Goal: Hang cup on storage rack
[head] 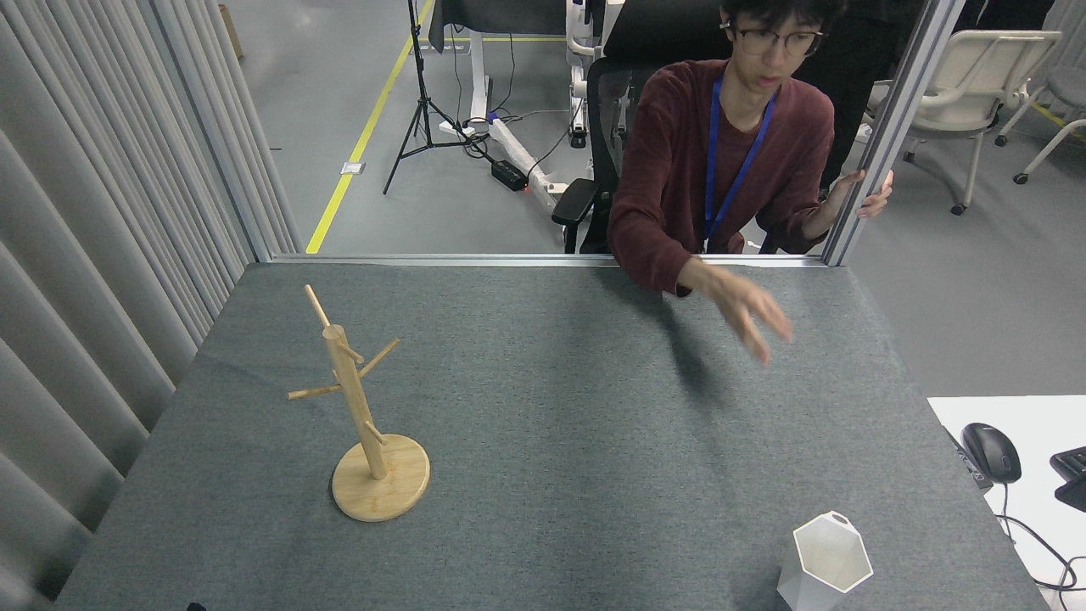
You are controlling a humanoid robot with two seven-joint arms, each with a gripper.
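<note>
— What's closest to me?
— The cup (827, 562), upright at the near right of the counter (577, 424), open mouth up, its small tab handle on the far side.
— And the rack (361, 407)?
— Left of centre, well apart from the cup, standing on its round base, pegs bare.
— My pincers?
— Neither one is in view, so I can't tell whether they're wide or narrow.
— Further out?
— A mouse (991, 451) on a white desk at right. At the far edge, a seated person reaches a blurred hand (747, 314) over the counter.
</note>
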